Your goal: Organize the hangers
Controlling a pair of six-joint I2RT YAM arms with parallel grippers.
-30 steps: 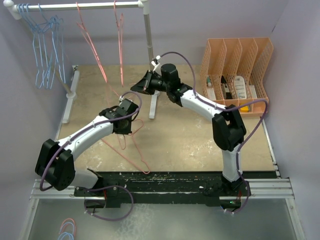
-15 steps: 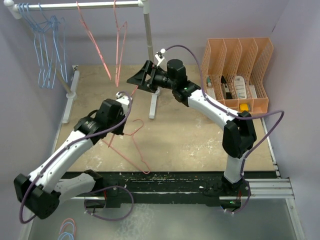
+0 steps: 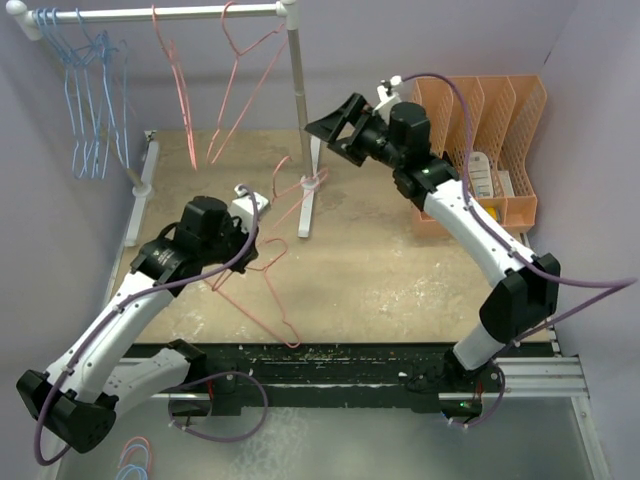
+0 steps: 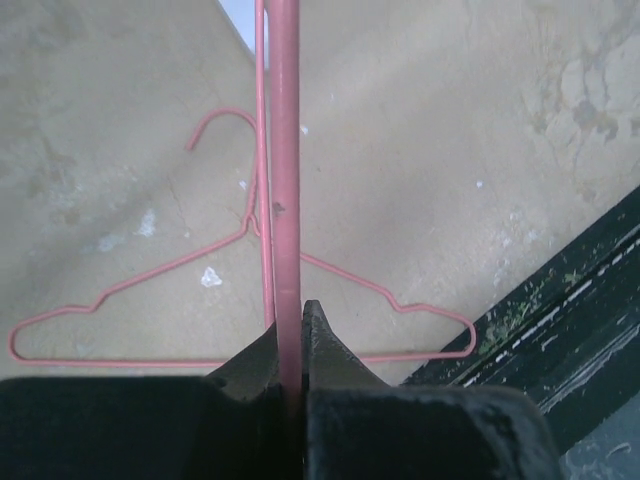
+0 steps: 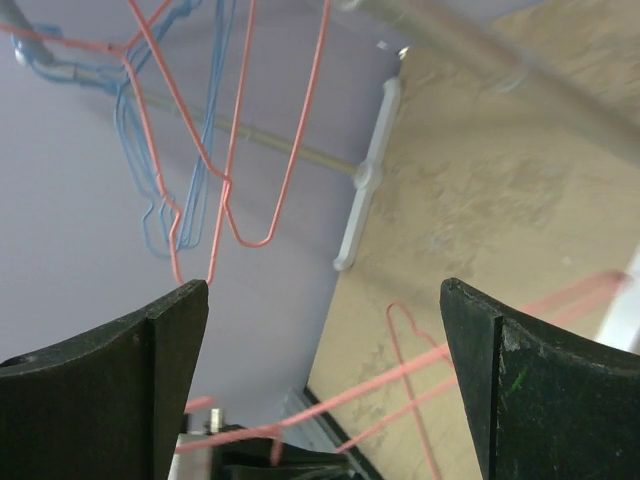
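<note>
Left gripper (image 4: 290, 320): jaws are pinching shut on one wire of the held hanger, well above the left part of the table (image 3: 400, 270).
Flat hanger (image 4: 249, 226): pink, lying flat on the table directly beneath the left gripper, with its hook pointing away from the arm bases.
Held hanger (image 4: 285, 150): pink, running out of the left gripper toward the foot of the post (image 3: 298, 90). Its far end is probably touching the post, but the top view is too cluttered to confirm this.
Right gripper (image 5: 325, 345): fingers are standing wide apart and gripping nothing. It is hovering high, just right of the post, and facing left toward the rail (image 3: 150, 13).
Pink hangers (image 3: 240, 70): two are hanging from the middle of the rail, both tilted, one beside the other.
Blue hangers (image 3: 92, 100): a bunch is hanging at the rail's left end, well apart from the pink ones.
File holder (image 3: 500, 110): orange, standing at the far right of the table, behind the right arm.
</note>
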